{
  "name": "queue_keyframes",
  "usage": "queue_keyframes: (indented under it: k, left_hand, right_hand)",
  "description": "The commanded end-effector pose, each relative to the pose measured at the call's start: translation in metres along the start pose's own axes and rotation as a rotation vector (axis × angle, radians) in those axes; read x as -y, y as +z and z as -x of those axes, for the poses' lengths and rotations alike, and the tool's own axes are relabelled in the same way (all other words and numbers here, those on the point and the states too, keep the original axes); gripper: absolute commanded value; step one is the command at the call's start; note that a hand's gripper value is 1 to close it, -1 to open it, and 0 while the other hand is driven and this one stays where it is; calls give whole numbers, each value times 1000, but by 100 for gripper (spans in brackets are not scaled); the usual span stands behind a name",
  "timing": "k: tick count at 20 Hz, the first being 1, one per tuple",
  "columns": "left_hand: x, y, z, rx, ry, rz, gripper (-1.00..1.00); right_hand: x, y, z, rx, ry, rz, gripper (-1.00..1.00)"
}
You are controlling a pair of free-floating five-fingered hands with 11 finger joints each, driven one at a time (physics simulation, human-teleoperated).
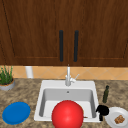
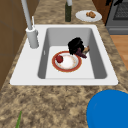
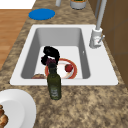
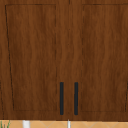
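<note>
While right hand grips purple vegetable | lies level, tip toward sink's front

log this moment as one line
right hand: in sink, at purple item | plate: red-rimmed, beside hand, red fruit on it | counter: green bottle, blue dish

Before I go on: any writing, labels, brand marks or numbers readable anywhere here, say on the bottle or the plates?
None can be read.
Dark green bottle: its side shows no legible label.
Red-rimmed plate in the sink, white plate, blue plate, cabinet doors: plain, no marks.
</note>
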Motion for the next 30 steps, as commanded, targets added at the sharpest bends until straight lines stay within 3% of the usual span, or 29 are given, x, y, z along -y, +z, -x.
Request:
queue_keyframes:
  k: [1,5,7,12,15,17,21,24,28,29,30]
  left_hand:
    - [1,-5,21,46,-41,50,100]
    - [25,-9,30,84,-74,36,100]
    - [39,-5,38,81,-83,18,100]
    - [58,-8,69,78,-85,23,100]
    - [46,-12,77,47,15,60,100]
    - [36,-15,75,41,62,87,100]
    - [22,-19,79,40,70,92,100]
    - [25,-20,90,46,74,63,100]
    - [35,-18,87,54,22,49,100]
    - [36,-17,86,55,22,49,100]
    - [35,-18,86,47,47,59,100]
  right_hand:
    - [0,0,0,0,0,0,0]
    - [0,0,0,0,0,0,0]
    - [0,0,0,0,0,0,0]
    - [0,0,0,0,0,0,0]
    - [0,0,0,0,0,0,0]
    - [0,0,0,0,0,0,0]
    - [0,0,0,0,0,0,0]
    - [0,0,0,0,0,0,0]
    - [0,0,0,0,0,0,0]
    - [0,0,0,0,0,0,0]
    - [0,0,0,0,0,0,0]
